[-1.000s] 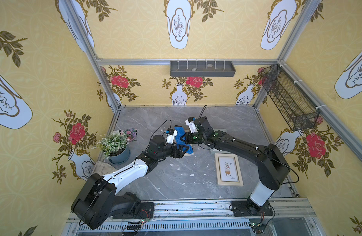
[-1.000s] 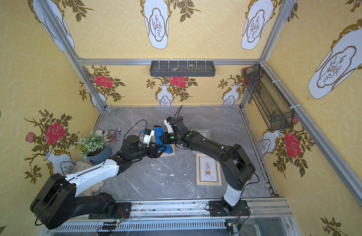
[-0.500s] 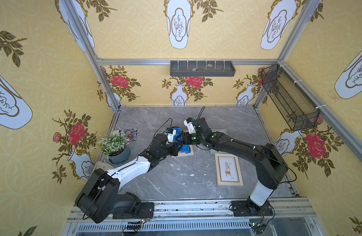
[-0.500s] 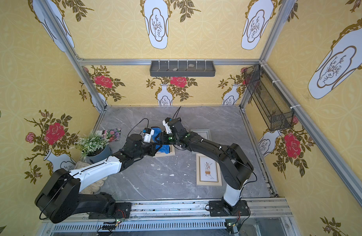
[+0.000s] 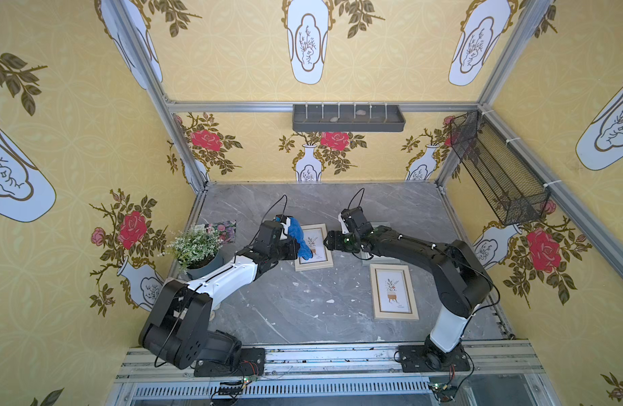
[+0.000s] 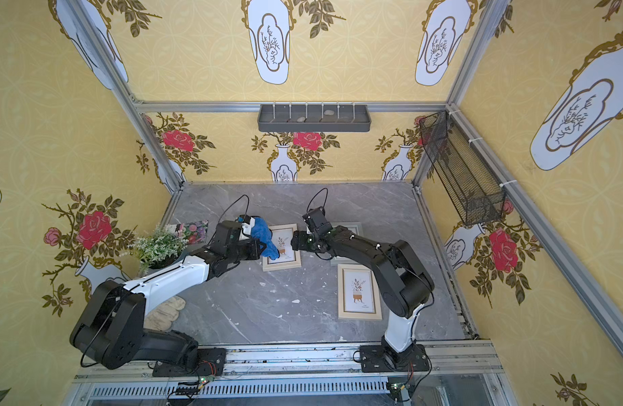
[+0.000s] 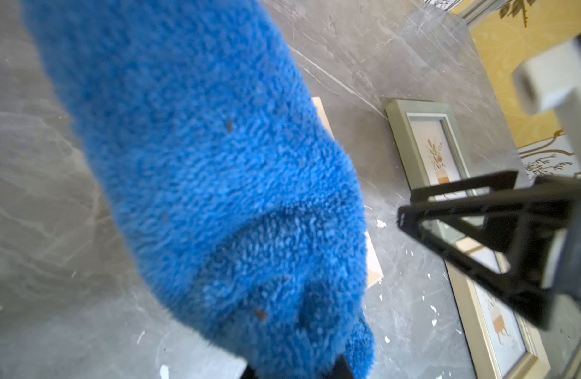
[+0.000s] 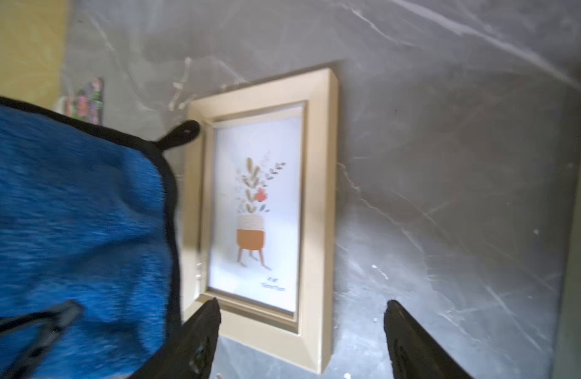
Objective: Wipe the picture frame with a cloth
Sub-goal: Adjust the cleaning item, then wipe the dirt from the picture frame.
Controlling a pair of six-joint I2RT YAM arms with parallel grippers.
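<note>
Within the last second the cloth had changed arms. Where both grippers had met over it, the left gripper (image 5: 296, 250) now had its jaws clenched on the blue cloth (image 5: 297, 233). The cloth hung bunched over the left side of the beige picture frame (image 5: 317, 250); whether it touched the glass we could not tell. The right gripper (image 8: 303, 308) had let go and drawn back, its jaws spread and empty beside the frame's other edge. We judged the handover done and the wiping not yet begun. On the grey marbled surface (image 5: 303, 309) lay an off-white glove (image 6: 164, 311) and a second beige frame (image 5: 394, 291) towards the front. Farther back were a grey-green frame (image 6: 354, 228) under the right arm, a potted plant (image 5: 197, 246) and a floral card (image 5: 222, 230). Beyond, the yellow rose-patterned walls (image 5: 250, 70) carried a grey shelf tray (image 5: 348, 117) and a black mesh basket (image 5: 496, 168).
</note>
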